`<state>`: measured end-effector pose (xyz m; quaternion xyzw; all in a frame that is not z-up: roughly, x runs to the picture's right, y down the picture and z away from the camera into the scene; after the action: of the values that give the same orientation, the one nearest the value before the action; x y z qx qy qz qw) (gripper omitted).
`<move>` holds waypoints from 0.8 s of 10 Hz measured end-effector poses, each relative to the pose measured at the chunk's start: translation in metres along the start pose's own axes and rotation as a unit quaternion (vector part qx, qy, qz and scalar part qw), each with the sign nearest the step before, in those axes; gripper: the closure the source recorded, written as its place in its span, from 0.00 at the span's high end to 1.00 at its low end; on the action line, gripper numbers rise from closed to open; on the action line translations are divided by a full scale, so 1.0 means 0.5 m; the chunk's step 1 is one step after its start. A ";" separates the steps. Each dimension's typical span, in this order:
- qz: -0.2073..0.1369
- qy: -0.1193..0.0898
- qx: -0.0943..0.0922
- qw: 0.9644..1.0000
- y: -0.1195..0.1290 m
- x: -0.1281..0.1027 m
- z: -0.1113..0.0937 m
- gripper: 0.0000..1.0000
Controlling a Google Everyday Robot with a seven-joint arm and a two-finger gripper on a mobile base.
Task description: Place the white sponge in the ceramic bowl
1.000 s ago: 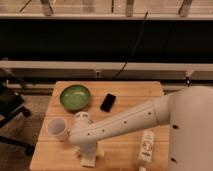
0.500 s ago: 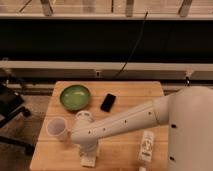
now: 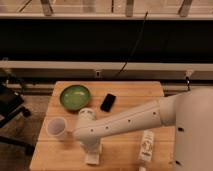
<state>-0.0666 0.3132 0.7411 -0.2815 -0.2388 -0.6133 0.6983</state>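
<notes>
The gripper (image 3: 93, 152) points straight down at the near edge of the wooden table (image 3: 135, 92), close to the tabletop. The wrist above hides most of it, but it is nearly closed; we cannot tell whether it has hold of anything.

Right under it, at its lower end, we see a small pale block, which we take to be the white sponge (image 3: 92, 160). It lies flat on the wood by the table's front edge. We cannot tell whether the gripper touches it or only hangs over it.

Up from the gripper and to the left in the view stands a white cup (image 3: 56, 127), upright, near the gripper but apart from it. Farther back from the gripper, beyond the cup, sits the ceramic bowl (image 3: 75, 96), glossy green; we make out nothing inside it. It is well apart from the sponge. Just beside the bowl on the right, also behind the gripper, lies a black phone (image 3: 108, 102), flat and at a slant.

To the right of the gripper, along the same front strip, lies a long narrow white device (image 3: 146, 146). The white arm (image 3: 127, 121) runs from the gripper up and to the right, passing between the phone and this device, to the robot's bulky body (image 3: 196, 132).
</notes>
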 end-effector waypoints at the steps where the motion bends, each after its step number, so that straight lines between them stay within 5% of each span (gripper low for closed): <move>1: 0.001 0.002 0.003 1.000 0.001 0.008 -0.007 0.00; 8: 0.023 0.011 0.006 1.000 0.052 0.155 -0.095 0.00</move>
<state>-0.0311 0.2271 0.7565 -0.2760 -0.2285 -0.5984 0.7166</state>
